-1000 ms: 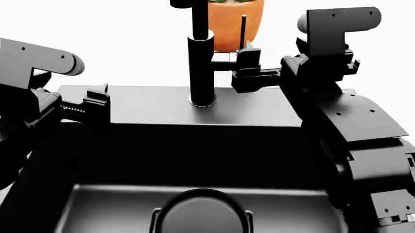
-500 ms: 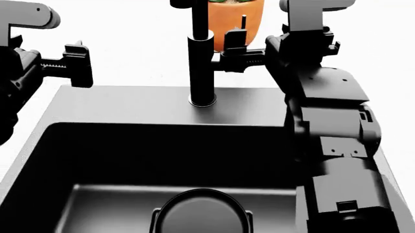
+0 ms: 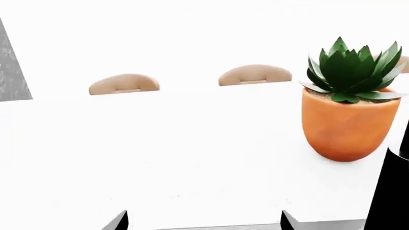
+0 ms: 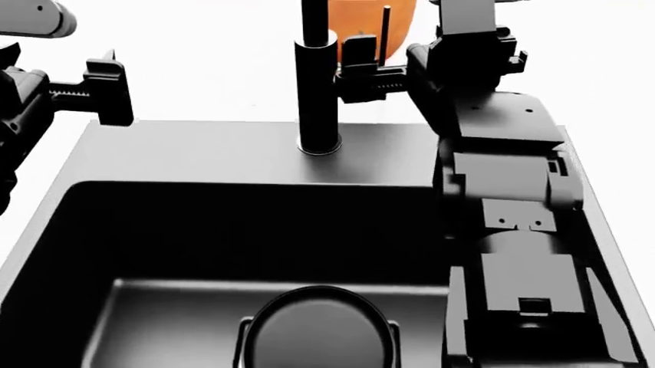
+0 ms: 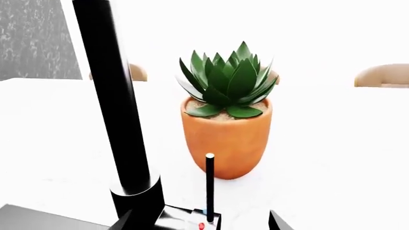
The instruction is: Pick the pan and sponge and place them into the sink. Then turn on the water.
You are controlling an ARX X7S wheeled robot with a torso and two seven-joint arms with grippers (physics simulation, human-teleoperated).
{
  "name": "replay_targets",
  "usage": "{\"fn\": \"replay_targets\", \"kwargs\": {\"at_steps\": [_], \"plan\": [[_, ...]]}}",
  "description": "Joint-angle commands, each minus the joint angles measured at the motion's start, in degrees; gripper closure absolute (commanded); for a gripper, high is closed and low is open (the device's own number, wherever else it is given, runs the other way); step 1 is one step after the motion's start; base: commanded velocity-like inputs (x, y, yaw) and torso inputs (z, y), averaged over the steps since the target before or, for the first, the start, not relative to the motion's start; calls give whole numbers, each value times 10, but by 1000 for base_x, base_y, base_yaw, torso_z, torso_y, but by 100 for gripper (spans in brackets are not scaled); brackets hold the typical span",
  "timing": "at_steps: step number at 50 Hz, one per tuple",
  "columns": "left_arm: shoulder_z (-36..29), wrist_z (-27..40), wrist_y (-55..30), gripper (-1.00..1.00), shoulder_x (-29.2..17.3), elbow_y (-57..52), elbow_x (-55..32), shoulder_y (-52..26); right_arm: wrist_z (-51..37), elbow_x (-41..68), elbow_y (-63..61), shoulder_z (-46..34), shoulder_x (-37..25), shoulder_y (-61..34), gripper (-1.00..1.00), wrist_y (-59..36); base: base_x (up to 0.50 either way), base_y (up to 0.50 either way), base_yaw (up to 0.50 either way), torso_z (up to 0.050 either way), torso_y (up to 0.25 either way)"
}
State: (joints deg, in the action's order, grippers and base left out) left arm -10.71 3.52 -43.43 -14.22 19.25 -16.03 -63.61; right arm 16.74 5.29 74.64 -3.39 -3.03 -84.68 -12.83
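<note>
The black pan (image 4: 317, 337) lies on the floor of the dark grey sink (image 4: 205, 153); its handle is cut off by the frame edge. The sponge is out of view. The tall black faucet (image 4: 317, 92) stands on the back rim, and no water runs from it. My right gripper (image 4: 360, 57) is open beside the faucet, and its jaws stand on either side of the thin lever (image 5: 210, 184). In the right wrist view the gripper (image 5: 201, 223) is empty, with the faucet (image 5: 118, 110) close by. My left gripper (image 4: 107, 88) is open and empty over the counter left of the sink, and also shows in its wrist view (image 3: 203, 223).
An orange pot with a green succulent (image 5: 230, 139) stands on the white counter just behind the lever; it also shows in the left wrist view (image 3: 348, 127) and the head view (image 4: 358, 15). My right arm (image 4: 511, 230) lies over the sink's right rim. Tan chair backs (image 3: 124, 84) stand beyond the counter.
My right gripper has moved left until the lever stands between its jaws. My left gripper has risen and moved left, off the sink's rim. The head view has shifted a little.
</note>
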Motion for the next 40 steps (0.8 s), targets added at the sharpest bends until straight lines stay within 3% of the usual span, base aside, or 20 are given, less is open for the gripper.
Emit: {"fn": "replay_targets", "kwargs": {"at_steps": [1, 40], "plan": [[0, -7, 14, -100, -3, 9, -3, 1, -5, -43, 3, 25, 9, -18, -100, 7, 0, 0, 0, 4, -88], [-11, -14, -18, -100, -13, -5, -14, -35, -23, -47, 3, 25, 7, -68, -100, 8, 0, 0, 0, 4, -73]]}}
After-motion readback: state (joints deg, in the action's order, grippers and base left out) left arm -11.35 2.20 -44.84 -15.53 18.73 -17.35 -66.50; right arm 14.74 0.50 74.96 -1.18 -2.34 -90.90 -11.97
